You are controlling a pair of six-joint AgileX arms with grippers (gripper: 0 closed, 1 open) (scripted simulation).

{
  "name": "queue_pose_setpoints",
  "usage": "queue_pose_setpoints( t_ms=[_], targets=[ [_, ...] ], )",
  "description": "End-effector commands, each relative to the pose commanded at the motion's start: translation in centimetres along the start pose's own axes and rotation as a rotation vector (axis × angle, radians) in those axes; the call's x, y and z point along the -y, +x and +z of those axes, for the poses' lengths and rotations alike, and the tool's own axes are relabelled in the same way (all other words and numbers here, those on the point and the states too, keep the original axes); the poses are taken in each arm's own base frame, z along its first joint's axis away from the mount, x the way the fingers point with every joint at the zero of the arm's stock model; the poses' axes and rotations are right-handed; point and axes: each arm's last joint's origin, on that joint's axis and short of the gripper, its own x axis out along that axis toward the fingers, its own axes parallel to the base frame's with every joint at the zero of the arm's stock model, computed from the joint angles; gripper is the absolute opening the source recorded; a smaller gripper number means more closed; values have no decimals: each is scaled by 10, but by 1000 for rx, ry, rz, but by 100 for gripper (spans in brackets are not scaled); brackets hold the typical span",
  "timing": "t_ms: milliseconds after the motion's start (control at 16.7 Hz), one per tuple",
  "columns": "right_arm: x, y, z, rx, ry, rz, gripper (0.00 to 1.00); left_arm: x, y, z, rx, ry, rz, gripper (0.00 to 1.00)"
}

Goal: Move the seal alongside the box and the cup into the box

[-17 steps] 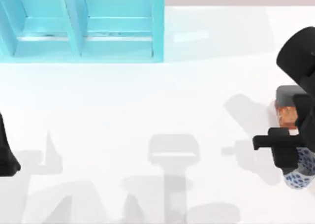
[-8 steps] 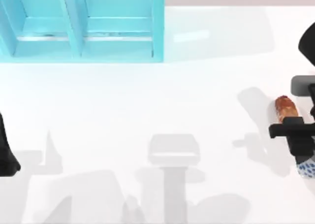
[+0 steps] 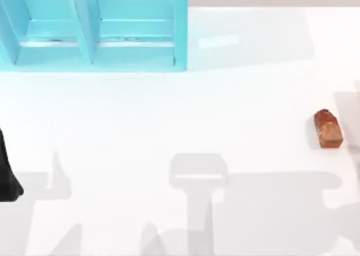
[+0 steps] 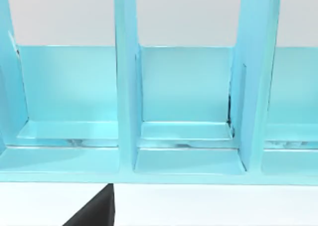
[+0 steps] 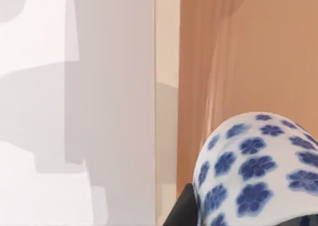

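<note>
Box (image 3: 180, 36): brown, at the right edge, under the right wrist camera. The left wrist view looks straight into the compartments (image 4: 184, 136) of a cyan rack, which look bare.

Left arm (image 3: 7, 174): parked at 9 o'clock on the table edge, well apart from the box. Its grip cannot be told.

Seal (image 3: 328, 129): reddish-brown, lying on the table at 3 o'clock, close to the box and untouched by either arm. Already alongside the box.

Cup (image 5: 258, 171): white with blue flowers, right up against the right wrist camera, with a dark edge of the right gripper (image 5: 183, 212) touching its side. It looks carried, but whether the grip is closed on it cannot be told.

Step in hand, as judged: carry the cup over to the box. To do it well, keep the cup high enough to clear the box walls, stay at the right, centre it over the opening, lower it inside, and release only once it rests on the floor. Pass clear of the seal on the way.
</note>
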Motion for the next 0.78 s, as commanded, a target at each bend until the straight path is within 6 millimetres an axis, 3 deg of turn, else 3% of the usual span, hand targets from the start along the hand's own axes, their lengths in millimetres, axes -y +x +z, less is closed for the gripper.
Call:
queue_pose_setpoints(
  t_ms=[180,360,780],
  targets=[
    [57,3,-15,3,-2,-1,0,0,0,0,0,0,0,100],
    [88,7,-31,4,-2,-1,0,0,0,0,0,0,0,100],
    [96,7,-36,12,-3,-4,0,0,0,0,0,0,0,100]
  ],
)
